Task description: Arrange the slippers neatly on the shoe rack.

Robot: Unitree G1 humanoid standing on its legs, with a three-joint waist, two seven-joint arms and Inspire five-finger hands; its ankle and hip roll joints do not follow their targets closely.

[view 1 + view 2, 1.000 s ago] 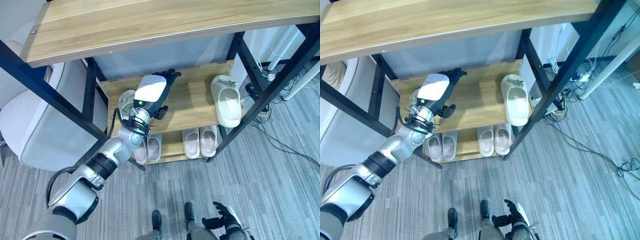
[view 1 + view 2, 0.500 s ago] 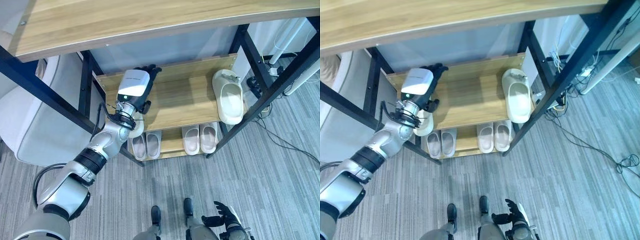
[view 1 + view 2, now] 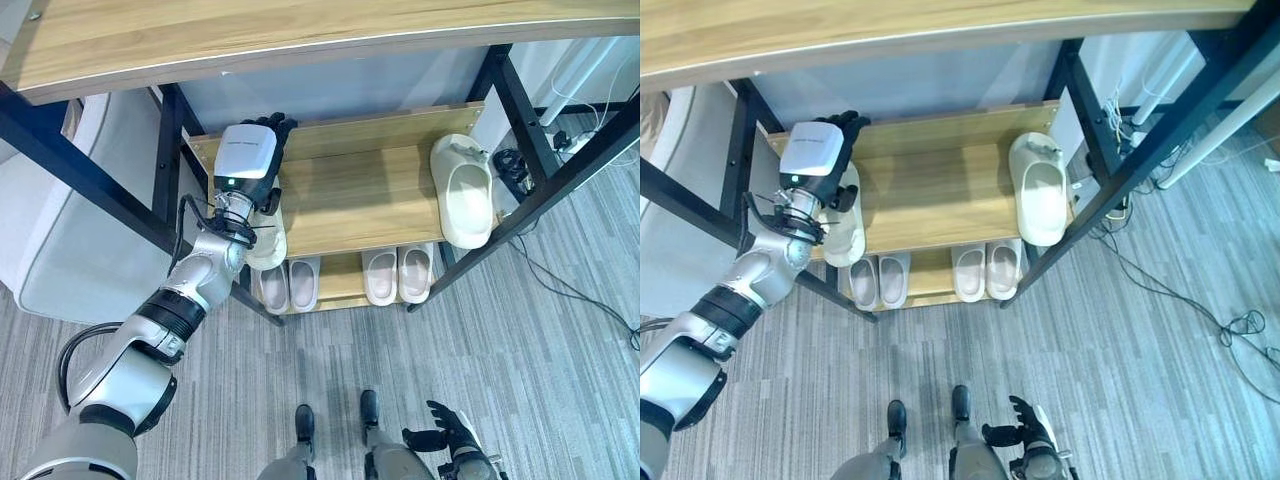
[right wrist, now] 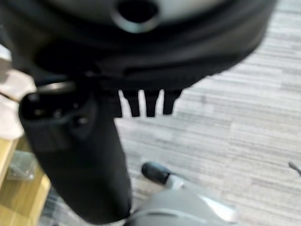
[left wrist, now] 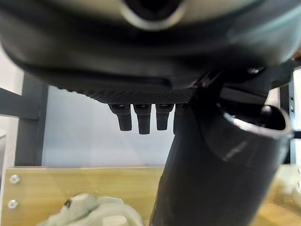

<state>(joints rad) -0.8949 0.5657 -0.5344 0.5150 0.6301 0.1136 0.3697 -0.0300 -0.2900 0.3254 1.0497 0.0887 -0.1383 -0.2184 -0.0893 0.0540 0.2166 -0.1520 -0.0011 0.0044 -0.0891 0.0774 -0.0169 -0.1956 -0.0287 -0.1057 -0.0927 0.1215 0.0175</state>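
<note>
On the middle shelf (image 3: 370, 195) of the shoe rack (image 3: 1110, 150), at its left end, lies a cream slipper (image 3: 845, 225) with its heel hanging over the front edge, and the left hand (image 3: 247, 160) is right over it, reaching in toward the back of the shelf. From the head views the hand's white back covers the slipper's front part, so whether the fingers actually touch it cannot be told. The left wrist view gives more: the fingers (image 5: 143, 117) hang straight and side by side, uncurled, the thumb stands big in front, and the slipper's pale toe shows below them against the wooden shelf, apart from the fingertips. Over at the right end of the same shelf, a second cream slipper (image 3: 465, 195) lies opening up, heel also past the front edge, well apart from the first. Down on the lower shelf, two pairs of pale slippers (image 3: 345, 280) sit side by side. Low by the carpet floor (image 3: 1140, 340), the right hand (image 3: 445, 437) shows with its fingers loosely spread; its own wrist view shows them straight, holding nothing.
</note>
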